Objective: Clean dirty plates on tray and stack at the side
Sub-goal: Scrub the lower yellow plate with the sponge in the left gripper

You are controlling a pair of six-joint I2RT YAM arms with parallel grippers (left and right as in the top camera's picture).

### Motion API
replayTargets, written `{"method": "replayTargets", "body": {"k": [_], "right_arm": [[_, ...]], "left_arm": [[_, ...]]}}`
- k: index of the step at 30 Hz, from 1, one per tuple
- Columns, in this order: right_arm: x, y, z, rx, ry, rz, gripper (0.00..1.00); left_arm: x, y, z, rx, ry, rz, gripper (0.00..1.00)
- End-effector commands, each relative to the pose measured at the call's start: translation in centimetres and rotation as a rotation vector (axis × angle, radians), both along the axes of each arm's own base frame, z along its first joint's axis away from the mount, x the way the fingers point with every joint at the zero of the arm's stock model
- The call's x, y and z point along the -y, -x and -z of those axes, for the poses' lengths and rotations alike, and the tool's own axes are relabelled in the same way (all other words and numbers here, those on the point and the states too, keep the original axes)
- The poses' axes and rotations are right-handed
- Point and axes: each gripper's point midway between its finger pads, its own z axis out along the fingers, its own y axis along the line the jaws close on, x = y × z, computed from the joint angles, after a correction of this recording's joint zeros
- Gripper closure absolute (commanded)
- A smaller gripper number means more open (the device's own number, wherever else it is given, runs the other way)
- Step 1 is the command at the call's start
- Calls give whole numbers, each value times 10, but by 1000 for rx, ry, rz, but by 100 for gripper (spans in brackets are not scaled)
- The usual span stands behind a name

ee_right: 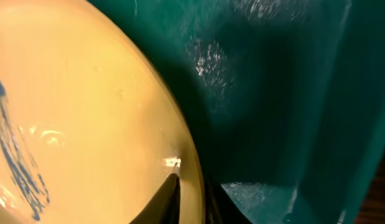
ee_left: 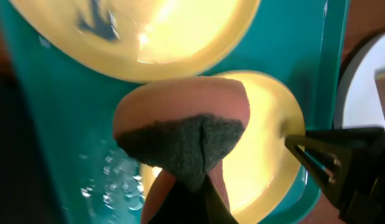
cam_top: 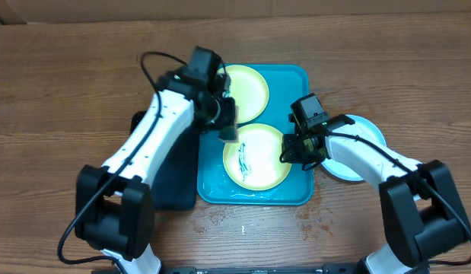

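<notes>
The turquoise tray (cam_top: 290,91) lies in the middle of the wooden surface (cam_top: 68,91) and carries two of the plates. The upper plate (cam_top: 246,87) sits in the tray's upper half, its centre pale and showing no mark in the overhead view. The smeared plate (cam_top: 264,164) sits below it in the lower half, with a dark blue-green streak left of its centre. The two rims lie very close together (whether they touch, I cannot tell). The third plate (cam_top: 362,125) rests off the tray, on the surface just beside the tray's right edge, partly covered by the right arm.

The left tool (cam_top: 223,116) hangs over the tray's left side, between the two plates, pinching a sponge (ee_left: 180,134). In the left wrist view the sponge is a pinkish pad with a dark green scouring face, its lower end pressed between the dark fingers (ee_left: 214,208) at the bottom of the frame. It hovers above the gap between the plates, and water droplets glisten on the tray floor at lower left.

The right tool (cam_top: 294,150) sits at the right rim of the smeared plate. In the right wrist view its fingers (ee_right: 169,200) straddle that rim at the bottom centre of the frame, one on the plate's inner side and one outside, closing on it.

A black tray (cam_top: 173,183) lies on the surface to the left of the turquoise one, under the left arm.
</notes>
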Motion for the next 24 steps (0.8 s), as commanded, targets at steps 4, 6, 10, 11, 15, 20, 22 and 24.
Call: {"method": "replayTargets", "body": {"k": [4,6,10,11,15,20,22,24], "right_arm": [[-8,3,7,-40,-45,-18,96],[-7,2,8,-39,-43,-18,96],[-6,5,8,-50,-39,-18,96],[-6,5,8,-50,-39,-18,96],[-6,5,8,-52,-39,-18,96],[-6,7,8,-57,-37,-18,96],[-6,6,8,-57,-37,-18,96],[-6,6,8,-57,-37,-18,96]], "left_arm": [[50,28,34,-9,62,82,96],[57,35,47,-1,41,75,96],[52,53,72,-61,-17,16,96],[49,57,79,-90,-31,6,96],[15,62,111,-191,-150,-82,96],[-29,51,124,-177,-312,-121,96],[-47,42,122,-140,-386,-116,96],[-63,33,115,-101,-473,-99,96]]}}
